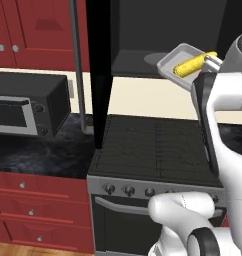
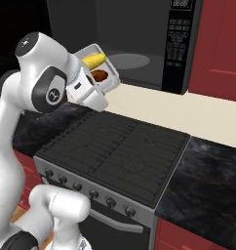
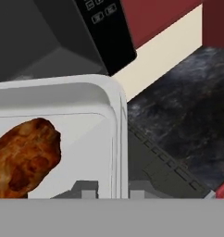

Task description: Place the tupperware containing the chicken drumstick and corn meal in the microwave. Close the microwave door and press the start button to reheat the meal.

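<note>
The tupperware (image 1: 174, 59) is a shallow grey-white tray held tilted in the air, just in front of the open microwave (image 1: 158, 35) cavity and above the back of the stove. The yellow corn (image 1: 194, 64) and the brown chicken drumstick (image 2: 100, 74) lie in it. My gripper (image 3: 111, 192) is shut on the tupperware's rim (image 3: 118, 139), one fingertip inside the tray and one outside. The drumstick (image 3: 23, 155) lies close to the fingers. The microwave door (image 1: 99, 75) stands swung open at the left, with its grey bar handle (image 1: 78, 65) beside it.
A black stove (image 1: 153, 145) with knobs lies under the microwave. A small black countertop oven (image 1: 28, 105) sits on the dark counter at the left. The microwave's button panel (image 2: 180, 39) is on its right side. Red cabinets surround the area.
</note>
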Controlling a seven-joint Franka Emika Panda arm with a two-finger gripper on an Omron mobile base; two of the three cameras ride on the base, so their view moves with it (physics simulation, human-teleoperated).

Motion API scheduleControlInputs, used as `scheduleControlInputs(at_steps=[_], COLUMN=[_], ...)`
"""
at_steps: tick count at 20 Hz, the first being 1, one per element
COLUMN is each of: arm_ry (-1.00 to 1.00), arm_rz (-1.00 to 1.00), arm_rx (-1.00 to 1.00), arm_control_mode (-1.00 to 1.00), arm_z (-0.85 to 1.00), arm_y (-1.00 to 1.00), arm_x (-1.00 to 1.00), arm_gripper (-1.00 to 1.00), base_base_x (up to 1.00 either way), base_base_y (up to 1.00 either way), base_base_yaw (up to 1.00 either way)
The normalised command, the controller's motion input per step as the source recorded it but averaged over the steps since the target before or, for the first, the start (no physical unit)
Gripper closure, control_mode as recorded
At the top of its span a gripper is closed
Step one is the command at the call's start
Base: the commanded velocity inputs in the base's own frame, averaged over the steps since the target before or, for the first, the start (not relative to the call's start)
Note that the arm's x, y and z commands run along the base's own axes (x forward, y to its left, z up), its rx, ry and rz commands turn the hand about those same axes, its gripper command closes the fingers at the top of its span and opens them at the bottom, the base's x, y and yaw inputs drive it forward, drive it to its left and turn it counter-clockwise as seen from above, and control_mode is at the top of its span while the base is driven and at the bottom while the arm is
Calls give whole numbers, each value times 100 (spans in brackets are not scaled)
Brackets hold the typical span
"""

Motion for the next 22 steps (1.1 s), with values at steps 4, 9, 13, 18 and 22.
scheduleControlInputs(at_steps=[4,9,13,18,22], arm_ry=[-2,0,0,0,0], arm_rz=[-7,-4,0,0,0], arm_rx=[2,9,17,10,0], arm_control_mode=[-100,-100,-100,-100,-100], arm_z=[17,33,35,6,-5], arm_y=[-12,-2,-9,-11,-1], arm_x=[56,55,57,52,54], arm_gripper=[100,100,100,100,100], base_base_x=[0,0,0,0,0], base_base_y=[0,0,0,0,0], base_base_yaw=[0,0,0,0,0])
